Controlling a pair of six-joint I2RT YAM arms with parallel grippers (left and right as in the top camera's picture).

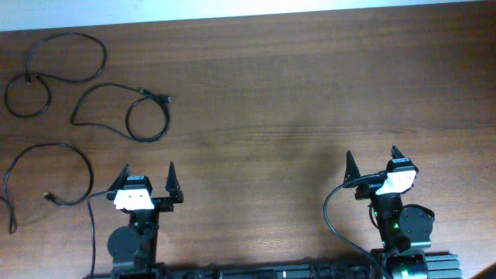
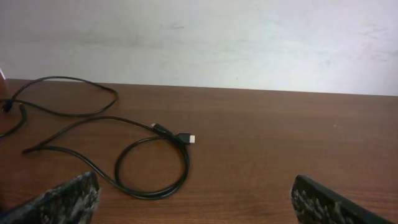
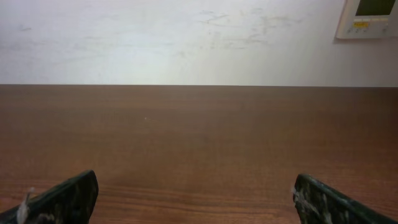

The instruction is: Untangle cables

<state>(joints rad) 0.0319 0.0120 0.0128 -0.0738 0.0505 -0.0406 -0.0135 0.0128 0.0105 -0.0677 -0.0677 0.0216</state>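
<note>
Three thin black cables lie apart on the brown table at the left. One cable (image 1: pixel 66 66) loops at the far left corner. A second cable (image 1: pixel 147 124) forms a small loop with a plug end near the middle left; in the left wrist view (image 2: pixel 152 168) its light tip points right. A third cable (image 1: pixel 46 178) curves by the left edge. My left gripper (image 1: pixel 147 180) is open and empty, just near of the second cable. My right gripper (image 1: pixel 372 167) is open and empty over bare wood at the right.
The wooden table (image 1: pixel 310 93) stretches to a pale wall at the back. A wall panel (image 3: pixel 370 17) shows at the upper right of the right wrist view. A thick arm wire (image 1: pixel 333 217) loops beside the right arm base.
</note>
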